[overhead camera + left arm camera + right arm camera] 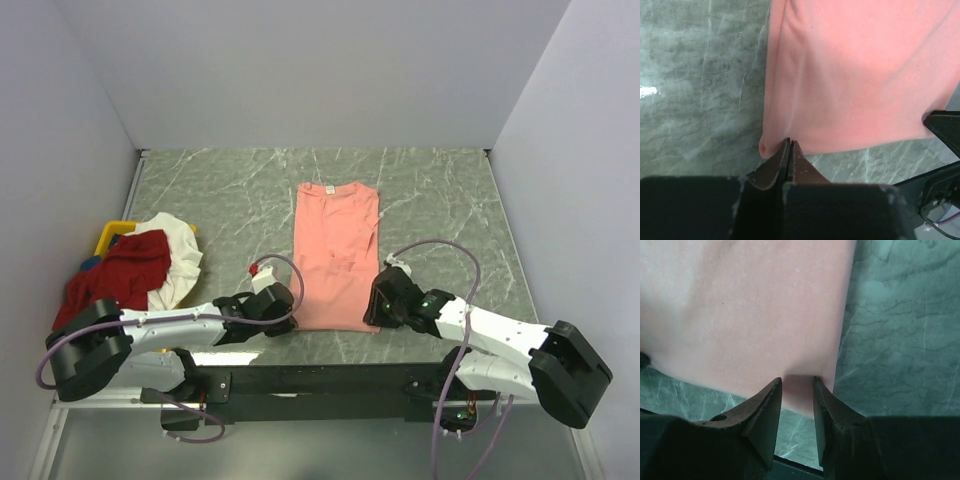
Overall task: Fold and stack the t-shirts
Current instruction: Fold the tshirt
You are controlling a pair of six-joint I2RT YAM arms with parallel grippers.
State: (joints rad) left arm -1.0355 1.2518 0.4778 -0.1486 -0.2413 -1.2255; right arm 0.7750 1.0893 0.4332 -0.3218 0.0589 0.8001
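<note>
Salmon-pink t-shirt [337, 255] lies folded into a long strip at the middle of the marble table [440, 200], collar away from the arms. Left gripper [790, 142] is pressed closed, tips touching the hem's near-left corner. Right gripper [798, 380] stands parted, straddling the near-right hem. At the left, the dark red t-shirt [120, 275] and white t-shirt [180, 250] are heaped over a yellow bin [108, 235].

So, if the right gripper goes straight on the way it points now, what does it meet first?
The salmon-pink t-shirt: its near hem lies between the open jaws of the right gripper, though how high the gripper stands above the cloth is unclear.
</note>
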